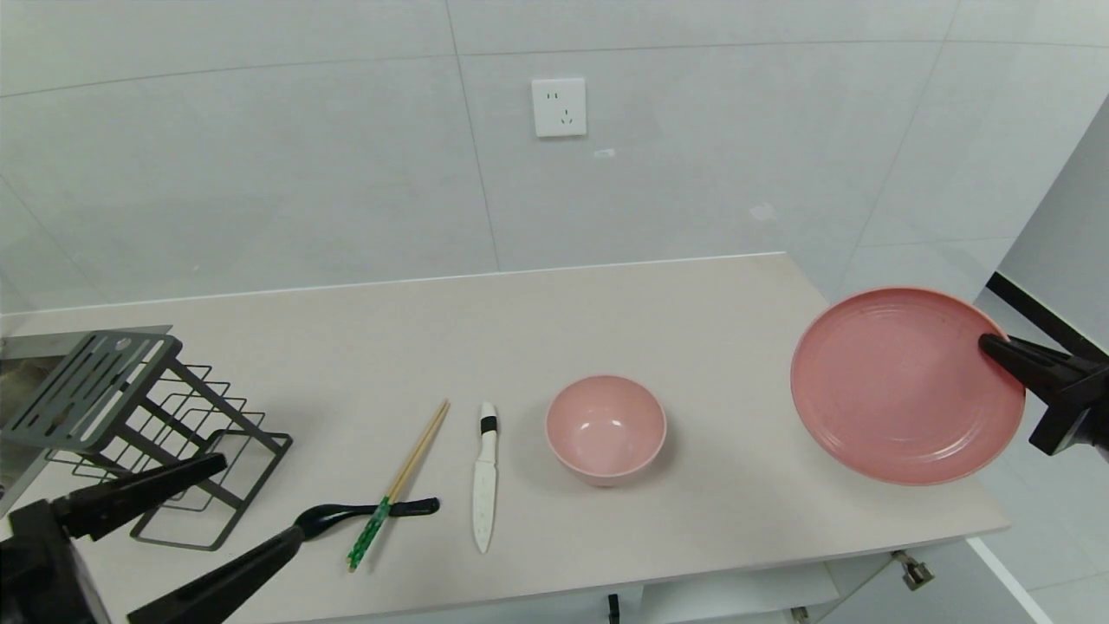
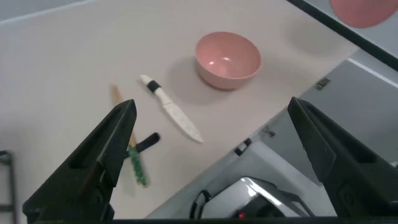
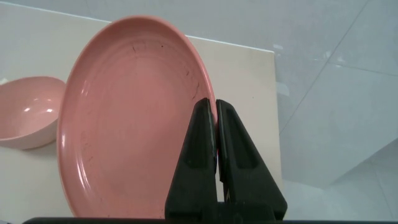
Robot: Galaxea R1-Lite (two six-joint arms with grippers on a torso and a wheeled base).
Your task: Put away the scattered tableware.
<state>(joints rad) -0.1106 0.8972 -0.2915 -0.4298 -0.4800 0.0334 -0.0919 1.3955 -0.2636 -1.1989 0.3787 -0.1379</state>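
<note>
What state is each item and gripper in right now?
pink plate, held tilted by its rim
right gripper, shut on the pink plate
left gripper, open, holding nothing
pink bowl, upright on the table
knife, lying flat
chopsticks, lying across the black spoon
black spoon, lying flat

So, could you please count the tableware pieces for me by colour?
Pink: 2 (plate, bowl)
White: 1 (knife)
Black: 1 (spoon)
Wood with green ends: 2 (chopsticks)
Total: 6
</note>
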